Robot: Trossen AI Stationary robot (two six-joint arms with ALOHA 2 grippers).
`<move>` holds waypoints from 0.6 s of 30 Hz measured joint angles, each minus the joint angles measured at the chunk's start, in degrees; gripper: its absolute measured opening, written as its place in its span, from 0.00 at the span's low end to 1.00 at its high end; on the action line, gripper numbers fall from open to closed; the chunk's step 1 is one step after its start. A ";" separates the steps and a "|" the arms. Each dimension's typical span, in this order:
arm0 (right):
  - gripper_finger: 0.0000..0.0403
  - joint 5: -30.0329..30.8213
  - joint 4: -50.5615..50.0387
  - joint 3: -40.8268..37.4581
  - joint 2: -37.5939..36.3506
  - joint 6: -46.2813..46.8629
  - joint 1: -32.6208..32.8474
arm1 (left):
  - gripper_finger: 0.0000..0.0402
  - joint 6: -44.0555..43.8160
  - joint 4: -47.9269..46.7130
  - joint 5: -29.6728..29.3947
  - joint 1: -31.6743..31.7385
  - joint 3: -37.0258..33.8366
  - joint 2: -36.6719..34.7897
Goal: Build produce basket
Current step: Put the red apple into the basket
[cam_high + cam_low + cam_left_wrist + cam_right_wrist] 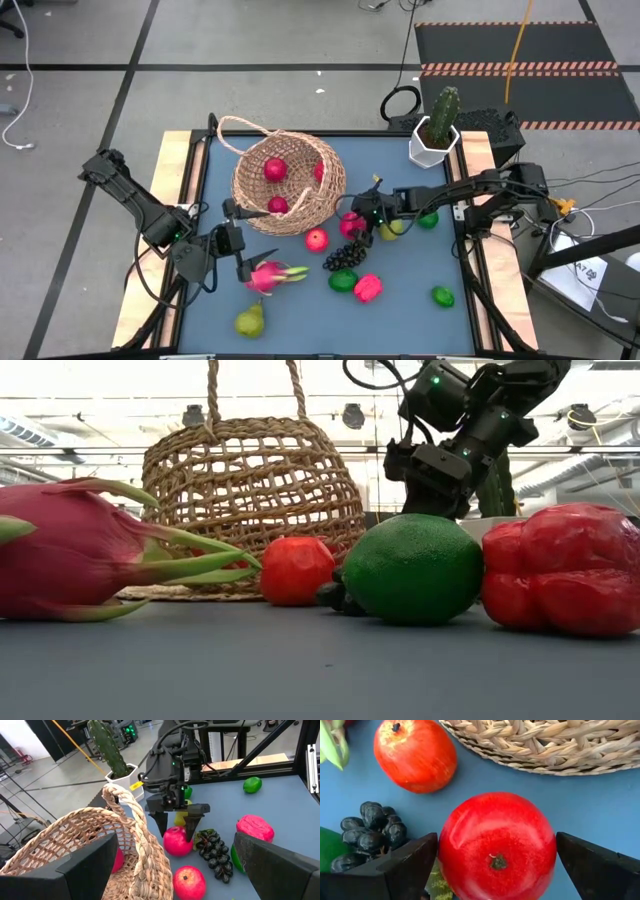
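Observation:
The woven basket [285, 185] sits on the blue table, mouth up, with red fruits [275, 170] inside. Its loop handle [235, 125] points to the far left. My right gripper [497, 845] is open and slants down over a red apple [497, 847] lying on the table by the basket's right side, one finger on each side of it. My left gripper [238, 240] hangs open above the table by the basket's near left rim, beside the dragon fruit [270, 275]. A pomegranate [316, 240], grapes [345, 257], limes [343, 280] and a pear [250, 320] lie on the table.
A cactus in a white pot [436, 130] stands at the far right corner. A pink-red fruit [368, 288] and a lime [442, 296] lie toward the near right. Another lime [428, 220] and a yellow fruit [390, 230] lie under my right arm.

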 joint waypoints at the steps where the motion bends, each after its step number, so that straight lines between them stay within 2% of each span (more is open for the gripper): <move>1: 0.99 0.00 -0.02 0.02 0.04 0.00 0.00 | 0.99 0.02 0.00 0.00 0.00 0.00 0.00; 18: 0.98 -4.17 -0.63 0.07 0.45 1.95 -0.09 | 0.99 0.08 0.01 0.00 0.00 0.02 0.00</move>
